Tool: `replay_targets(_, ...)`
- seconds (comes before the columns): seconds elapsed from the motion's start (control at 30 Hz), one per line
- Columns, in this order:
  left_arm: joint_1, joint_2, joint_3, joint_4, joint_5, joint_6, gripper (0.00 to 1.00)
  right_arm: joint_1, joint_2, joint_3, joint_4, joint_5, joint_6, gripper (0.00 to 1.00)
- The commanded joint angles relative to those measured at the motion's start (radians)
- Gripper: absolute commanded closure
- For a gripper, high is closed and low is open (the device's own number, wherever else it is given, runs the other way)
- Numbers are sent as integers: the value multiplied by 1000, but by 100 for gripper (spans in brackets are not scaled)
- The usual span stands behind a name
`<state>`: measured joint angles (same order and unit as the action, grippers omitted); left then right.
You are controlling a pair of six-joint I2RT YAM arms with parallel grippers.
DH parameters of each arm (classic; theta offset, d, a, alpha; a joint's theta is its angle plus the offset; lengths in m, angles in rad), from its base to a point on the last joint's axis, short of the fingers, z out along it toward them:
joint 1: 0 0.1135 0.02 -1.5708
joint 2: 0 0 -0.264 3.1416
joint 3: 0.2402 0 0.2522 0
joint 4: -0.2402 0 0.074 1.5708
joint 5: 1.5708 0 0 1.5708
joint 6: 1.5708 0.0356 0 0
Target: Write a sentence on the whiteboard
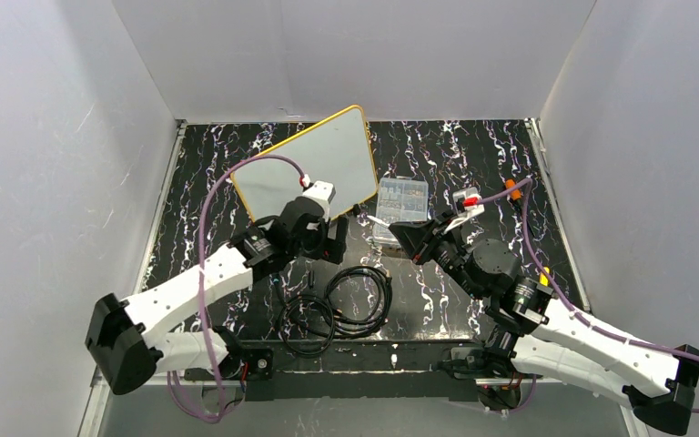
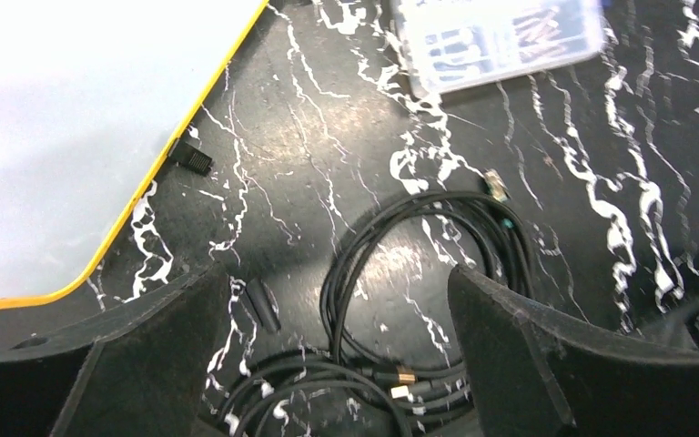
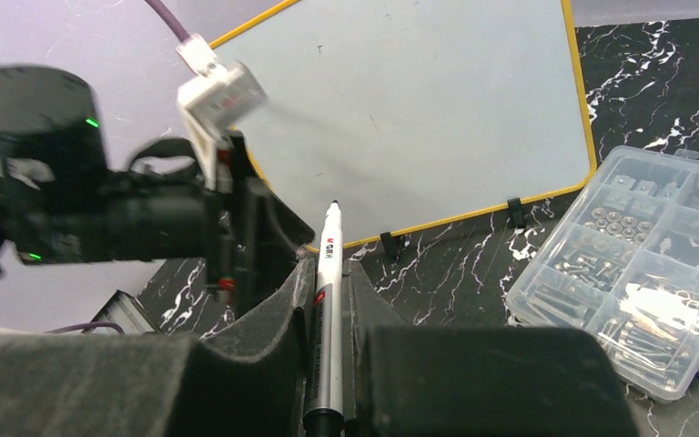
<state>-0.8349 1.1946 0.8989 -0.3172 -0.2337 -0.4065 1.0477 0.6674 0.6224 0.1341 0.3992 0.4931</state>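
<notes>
Your right hand pinches a slim white-and-silver marker pen, tip bared. Your left hand hangs spread. The yellow-rimmed white rectangular whiteboard sits blank, rear-left on the black marbled desk. Start top-left, press lightly, and steady its edge.

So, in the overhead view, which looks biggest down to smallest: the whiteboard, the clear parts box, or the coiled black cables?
1. whiteboard, clearly largest
2. coiled black cables, counting their whole spread
3. clear parts box, smallest
</notes>
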Motion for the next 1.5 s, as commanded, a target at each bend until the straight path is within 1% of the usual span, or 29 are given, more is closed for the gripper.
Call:
replay_targets(0.0,12,-65,146,-242,106,101,11,2,-18,-2,11,29,-12,99)
replay_targets(0.1,61,-91,249,-323,161,165,11,2,-18,3,1,26,-14,99)
replay_targets(0.2,172,-108,351,-371,322,201,10,2,-19,10,-10,24,-14,99)
replay_targets(0.23,207,-109,380,-385,354,208,10,2,-21,11,-12,24,-14,99)
replay_targets(0.37,310,-107,485,-436,401,269,10,2,-25,11,-14,27,-9,99)
replay_targets(0.53,517,-105,579,-446,546,279,9,2,4,25,-6,26,-7,99)
replay_targets(0.63,640,-100,612,-435,613,271,9,2,67,74,-1,18,-34,99)
replay_targets(0.83,969,-43,607,-375,761,184,9,2,290,252,-7,12,-129,99)
replay_targets(0.9,1036,-38,612,-361,767,165,9,2,354,317,-3,0,-166,99)
replay_targets(0.97,1082,-28,635,-384,759,168,8,-3,430,390,-18,-23,-208,99)
replay_targets(1.0,1100,-27,634,-394,758,172,8,-14,468,432,-37,-52,-226,99)
replay_targets(1.07,1116,-46,592,-390,745,178,8,-67,528,488,-48,-174,-204,99)
replay_targets(1.17,1121,-132,460,-342,708,188,8,-161,546,440,101,-420,-148,99)
replay_targets(1.2,1121,-165,412,-327,703,190,8,-180,546,427,146,-458,-140,99)
replay_targets(1.37,1121,-320,227,-276,679,176,8,-209,539,397,211,-524,-142,99)
replay_targets(1.47,1121,-371,142,-235,751,162,8,-209,508,355,237,-531,-138,99)
